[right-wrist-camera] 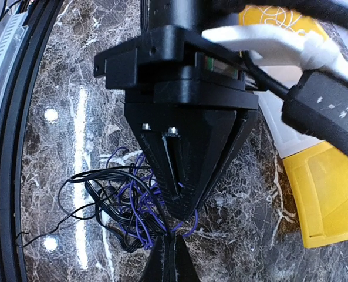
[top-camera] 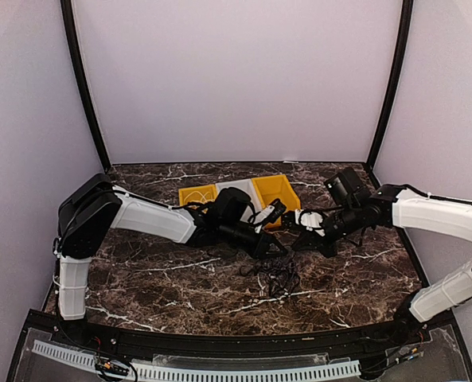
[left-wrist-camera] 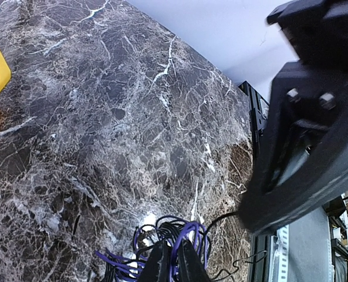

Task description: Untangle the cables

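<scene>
The tangle of black and purple cables [top-camera: 279, 278] lay on the marble tabletop [top-camera: 156, 278], just below frame centre. The left gripper [left-wrist-camera: 174, 249] pinched purple strands, nearly closed; the right gripper [right-wrist-camera: 172, 241] had its fingers together, grasp unclear.

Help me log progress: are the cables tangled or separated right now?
Tangled. Both wrist views show the cables as one clump, purple and black strands looping through each other.

My workspace is a dark, white-veined marble-pattern table [top-camera: 140, 286], enclosed by plain pale walls [top-camera: 236, 79] with two black corner posts [top-camera: 83, 87]. Bright light spots [right-wrist-camera: 50, 114] reflect on its glossy surface.
</scene>
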`<state>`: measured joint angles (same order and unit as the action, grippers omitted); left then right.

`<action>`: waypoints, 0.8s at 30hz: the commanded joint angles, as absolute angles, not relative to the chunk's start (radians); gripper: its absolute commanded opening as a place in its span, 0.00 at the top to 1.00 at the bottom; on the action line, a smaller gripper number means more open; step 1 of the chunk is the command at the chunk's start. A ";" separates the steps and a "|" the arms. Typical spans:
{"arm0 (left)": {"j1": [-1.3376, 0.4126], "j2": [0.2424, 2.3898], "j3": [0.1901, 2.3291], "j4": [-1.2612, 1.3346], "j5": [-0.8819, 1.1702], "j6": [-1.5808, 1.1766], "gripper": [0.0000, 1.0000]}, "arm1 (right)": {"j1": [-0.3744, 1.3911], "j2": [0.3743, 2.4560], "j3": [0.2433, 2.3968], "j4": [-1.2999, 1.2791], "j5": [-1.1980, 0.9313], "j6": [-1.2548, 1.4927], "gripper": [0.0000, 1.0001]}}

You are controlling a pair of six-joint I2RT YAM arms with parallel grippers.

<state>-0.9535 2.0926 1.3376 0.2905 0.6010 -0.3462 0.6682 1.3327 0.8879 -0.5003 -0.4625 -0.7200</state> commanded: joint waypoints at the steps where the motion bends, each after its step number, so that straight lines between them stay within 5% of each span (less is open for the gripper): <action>1: -0.949 2.072 1.320 0.320 0.590 -0.339 0.93 | 0.648 1.277 1.064 -0.563 -0.500 -0.717 1.00; 12: -0.948 2.079 1.218 0.419 0.580 -0.380 0.98 | 0.638 1.326 1.637 -0.790 -0.687 -0.694 1.00; 24: -0.947 2.059 1.141 0.456 0.569 -0.395 1.00 | 0.573 1.377 2.020 -0.820 -0.708 -0.648 1.00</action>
<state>-0.9508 2.0926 1.1748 0.4332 0.5789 -0.3893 0.6300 1.3605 1.8519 -0.8387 -0.6888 -0.6762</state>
